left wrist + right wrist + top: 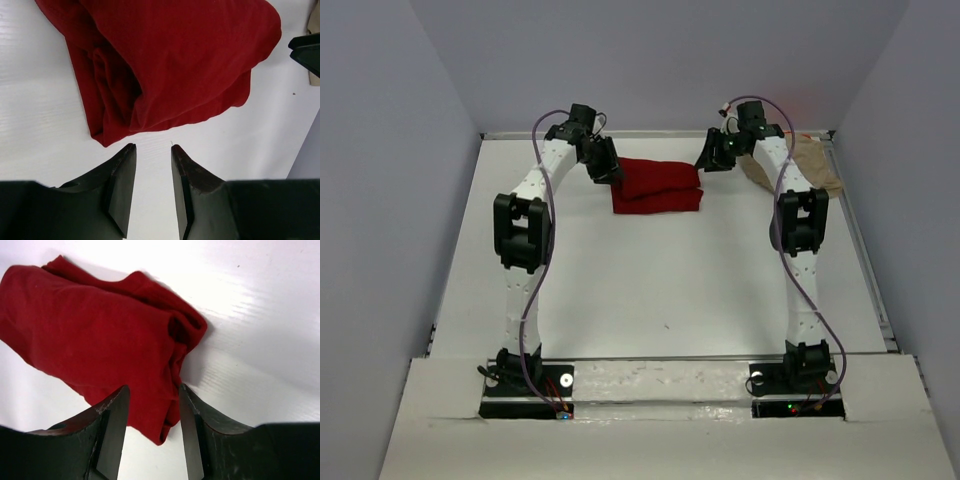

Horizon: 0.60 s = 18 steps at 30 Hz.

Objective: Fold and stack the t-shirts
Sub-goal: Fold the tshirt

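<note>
A red shirt (655, 188) is seen lying folded into a thick, rumpled oblong at the far middle of the white surface (670, 290). A tan shirt (808, 165) is spread at the far right corner, well apart from the red one and partly hidden behind the right arm. Both arms are stretched to the far side, one at each end of the red shirt. The left pincer (153, 147) is held raised just beside the shirt's left end, its jaws set partly apart. Only bare surface is seen between them, nothing is gripped, and the nearest edge of the cloth lies just ahead of the tips. From that wrist view the cloth is shown doubled over, with loose folds bunched along one side and a rounded fold at the other. The right pincer (153, 388) is placed at the shirt's right end, its jaws likewise partly apart. In its own view a corner of the red cloth is seen in the gap between them, and it lies in folds rather than flat. Whether the cloth is touched there cannot be told. Nothing is seen lifted off the surface. The far tip of the right pincer and a sliver of tan cloth are caught at the right edge of the left wrist view.
</note>
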{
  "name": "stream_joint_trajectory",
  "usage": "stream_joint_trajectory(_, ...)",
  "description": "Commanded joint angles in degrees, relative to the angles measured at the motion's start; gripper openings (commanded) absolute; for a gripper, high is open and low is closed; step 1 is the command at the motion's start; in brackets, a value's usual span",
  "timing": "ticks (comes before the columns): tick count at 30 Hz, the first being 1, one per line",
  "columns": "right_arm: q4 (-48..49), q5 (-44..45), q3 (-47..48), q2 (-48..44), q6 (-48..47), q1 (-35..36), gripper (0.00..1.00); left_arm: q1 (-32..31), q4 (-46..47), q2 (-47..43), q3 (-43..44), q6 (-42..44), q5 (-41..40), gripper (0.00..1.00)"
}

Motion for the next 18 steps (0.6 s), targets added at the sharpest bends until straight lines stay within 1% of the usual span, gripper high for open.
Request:
stream_joint_trajectory(1,0.76,-3.65,4.75,2.9,0.56,-1.47,0.5,1.67,3.78,0.51,0.45,0.29,6.1,0.45)
stream_joint_trajectory(2,0.67,-4.26,5.54,3.26,0.64,-2.07,0.5,2.02,4.49,0.95,0.28,-0.06,8.72,0.45)
stream_joint_trajectory(4,0.58,-4.7,5.29,3.79,0.56,-2.08,0.49,2.46,5.81,2.09,0.62,-0.77,11.11,0.45)
stream_joint_trajectory(7,0.58,-5.93,4.59,4.22,-0.4,-2.08,0.49,2.55,6.95,2.8,0.98,-0.94,11.56,0.45)
stream_joint_trajectory(12,0.41,-7.69,4.41,5.54,-1.81,-2.08,0.49,2.55,9.24,3.85,1.15,-1.74,14.9,0.45)
stream_joint_trajectory(18,0.49,-9.89,7.75,7.65,-2.34,-2.08,0.49,2.55,10.82,5.08,1.77,-2.53,15.43,0.45)
